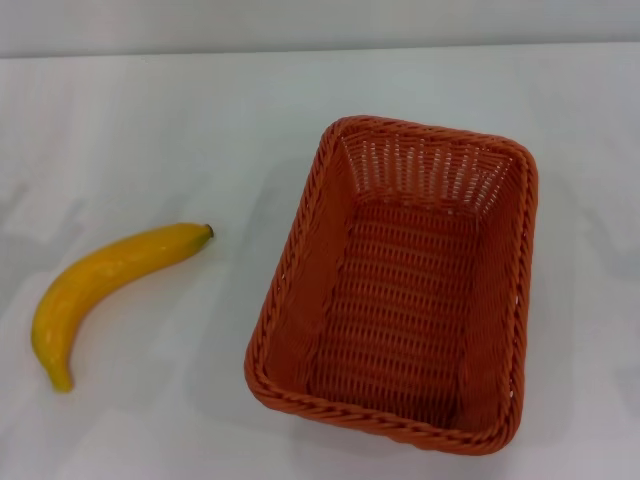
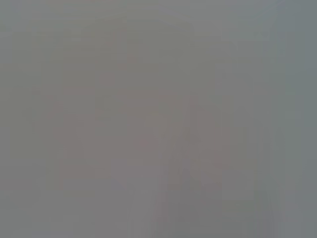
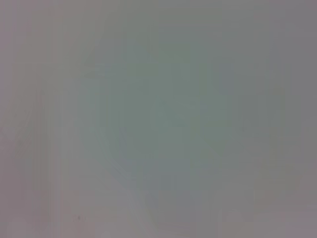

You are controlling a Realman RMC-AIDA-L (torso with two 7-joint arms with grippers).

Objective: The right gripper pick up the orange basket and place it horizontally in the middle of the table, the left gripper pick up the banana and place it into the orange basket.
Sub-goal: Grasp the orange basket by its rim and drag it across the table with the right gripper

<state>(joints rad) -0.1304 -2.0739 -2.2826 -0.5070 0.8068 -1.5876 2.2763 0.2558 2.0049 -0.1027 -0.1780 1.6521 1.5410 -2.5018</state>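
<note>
Fingers first: you see none of them, since neither the left gripper nor the right gripper appears in the head view, and both wrist views give only a featureless grey blur, so you cannot tell whether either pair is apart or together, and nothing is held or touched. The orange basket (image 1: 395,290) sits upright and empty on the right half of the table (image 1: 150,120), its long side running away from you rather than across, so it likely needs turning as well as moving. It looks light and fairly stiff, with a braided rim and sloping woven walls; judge the rim of a long wall as the best hold for the right gripper, one finger inside and one outside, since the weave should resist slipping. The banana (image 1: 105,285) lies well apart to the left, stem tip towards the basket. Its smooth curved skin may slide, so take it across the thick middle.
</note>
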